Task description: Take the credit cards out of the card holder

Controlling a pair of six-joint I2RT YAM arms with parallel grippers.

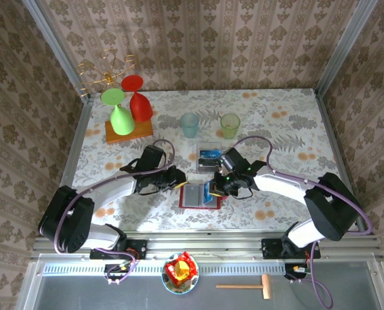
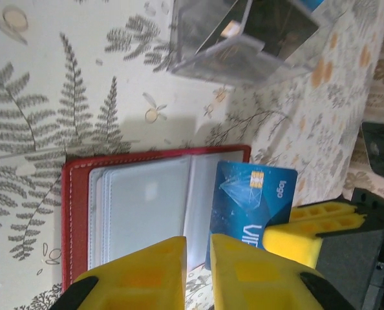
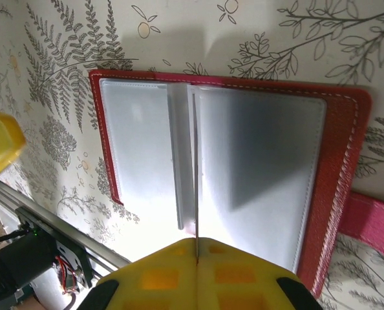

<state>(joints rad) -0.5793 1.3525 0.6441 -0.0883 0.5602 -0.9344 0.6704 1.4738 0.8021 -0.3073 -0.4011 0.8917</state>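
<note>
The red card holder (image 1: 192, 197) (image 2: 75, 213) (image 3: 337, 168) lies open on the table near the front edge, its greyish clear pockets facing up. My right gripper (image 1: 214, 187) (image 3: 196, 248) is shut on a blue credit card (image 2: 247, 194). The card shows edge-on as a thin line (image 3: 195, 161) in the right wrist view. It stands over the holder's right half and reaches past its edge. My left gripper (image 1: 182, 179) (image 2: 198, 248) hovers at the holder's left side. Its jaws stand a narrow gap apart, with nothing seen between them.
A clear square box (image 1: 209, 155) (image 2: 244, 39) holding cards sits just behind the holder. Farther back stand a teal cup (image 1: 189, 124), a green cup (image 1: 230, 124) and a wooden board (image 1: 128, 132) with upturned green and red glasses. A pink strap (image 3: 373, 223) extends from the holder.
</note>
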